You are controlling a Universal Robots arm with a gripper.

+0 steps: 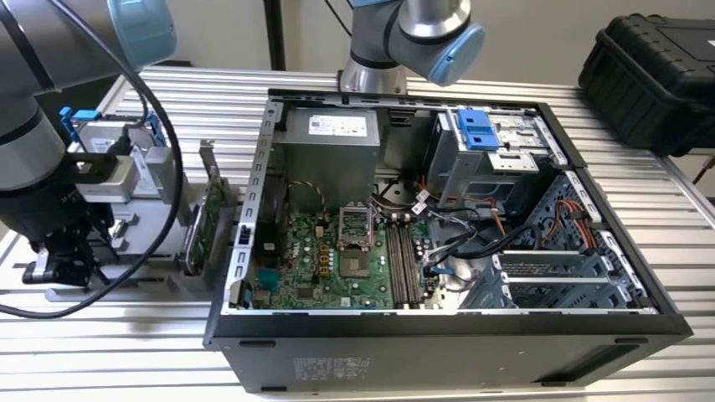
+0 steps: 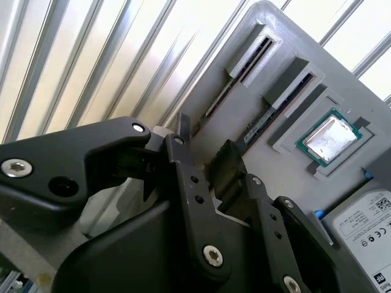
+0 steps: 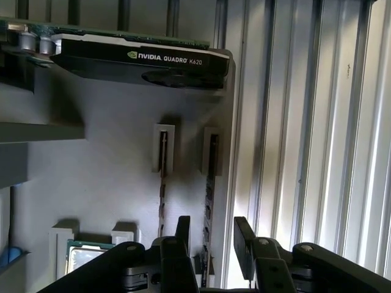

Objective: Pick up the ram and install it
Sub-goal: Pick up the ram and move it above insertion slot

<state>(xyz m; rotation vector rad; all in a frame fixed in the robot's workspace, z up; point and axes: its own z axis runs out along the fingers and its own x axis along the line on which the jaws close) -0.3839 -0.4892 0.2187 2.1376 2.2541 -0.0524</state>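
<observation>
— While the ram (image 3: pixel 209 195) stands on edge in the grey holder (image 3: pixel 110 183), where's the end effector (image 3: pixel 212 227)?
— Released, fingers (image 3: pixel 243 238) straddling it, long axis running between them; holder sits nine o'clock from the computer case (image 1: pixel 447 352), exterior view.

Ram (image 3: pixel 209 183) seen edge-on as a thin dark strip, standing upright on its long edge in the slot nearest the rim of the grey holder (image 3: pixel 110 183).

Robotics lab bench: open computer case (image 1: pixel 447 356), slatted aluminium table (image 1: pixel 100 356), robot arm (image 1: pixel 28 126).
</observation>
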